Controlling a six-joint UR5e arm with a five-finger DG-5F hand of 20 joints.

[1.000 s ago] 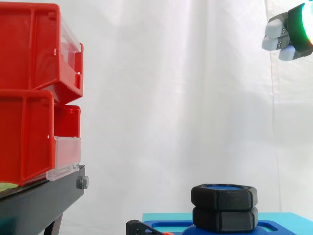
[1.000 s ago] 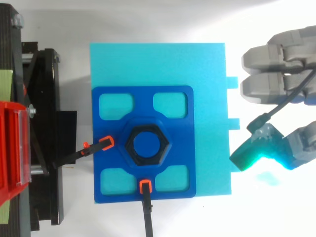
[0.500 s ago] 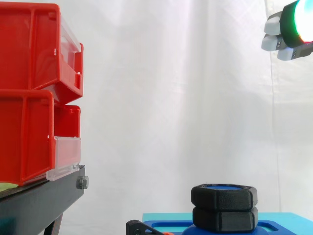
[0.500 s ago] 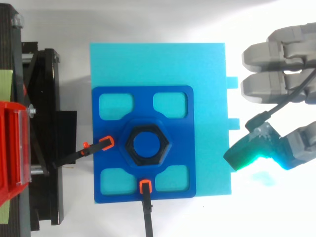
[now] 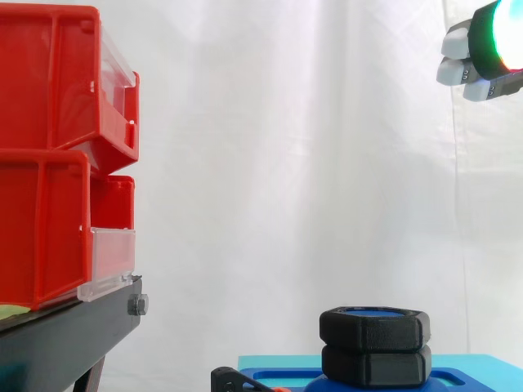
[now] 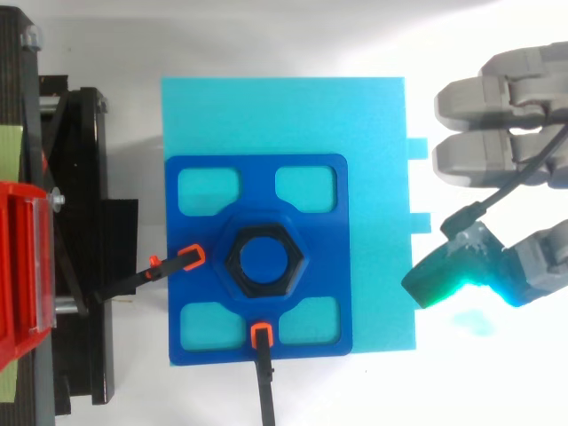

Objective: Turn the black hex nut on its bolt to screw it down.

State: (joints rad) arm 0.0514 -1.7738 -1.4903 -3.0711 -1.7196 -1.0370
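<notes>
1. The hand is over on the right of the top view, off the edge of the cyan plate. It is released, fingers loosely extended and grasping nothing.
2. One fingertip pad glows green and points left toward the plate's right edge, low in that view.
3. In the side view the hand hangs high in the upper right corner, well above the work.
4. Now the target: the black hex nut sits on its blue bolt, well apart from the hand.
5. From the side, the nut rests directly on top of a second black hex piece, and the bolt's blue top shows inside the nut.
6. Bolt and nut rise from the middle of a dark blue fixture lying on the cyan plate.
7. Two black clamps with orange tips touch that fixture: one on the nut's left, one at the bottom edge.
8. Far left, the red bins sit stacked on the black stand.
</notes>
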